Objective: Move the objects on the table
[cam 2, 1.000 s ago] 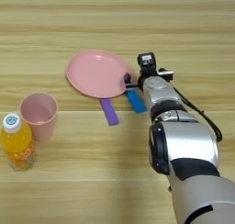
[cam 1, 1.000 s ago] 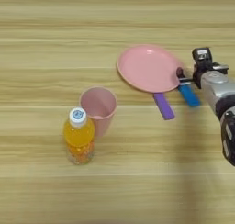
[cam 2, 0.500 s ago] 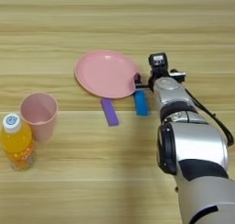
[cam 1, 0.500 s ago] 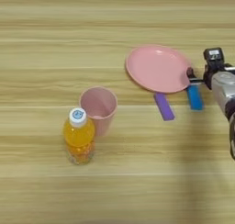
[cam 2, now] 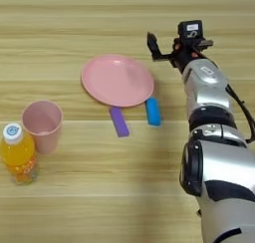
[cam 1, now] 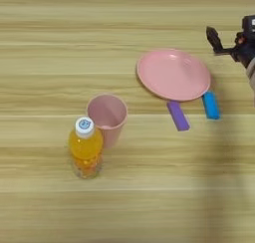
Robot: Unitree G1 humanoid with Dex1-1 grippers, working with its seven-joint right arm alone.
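Observation:
A round pink plate (cam 2: 117, 80) lies right of the table's (cam 1: 60, 48) middle. A purple block (cam 2: 119, 121) and a blue block (cam 2: 153, 111) lie side by side at the plate's near rim, their far ends at or under that rim. A pink cup (cam 1: 106, 118) stands upright to the left, close behind an orange juice bottle (cam 1: 86, 147). My right gripper (cam 2: 172, 40) hovers beyond the plate's far right rim, apart from it, open and holding nothing. One black finger (cam 2: 152, 44) points toward the table's far side.
My silver forearm (cam 2: 206, 102) runs down the right side of the right eye view to the bottom edge. Bare wood lies along the far side, at the left and along the near edge.
My gripper has drawn away from the blue block and the plate's right rim, moving toward the far side. The plate and blue block slid slightly right before that. Cup, bottle and purple block stayed put.

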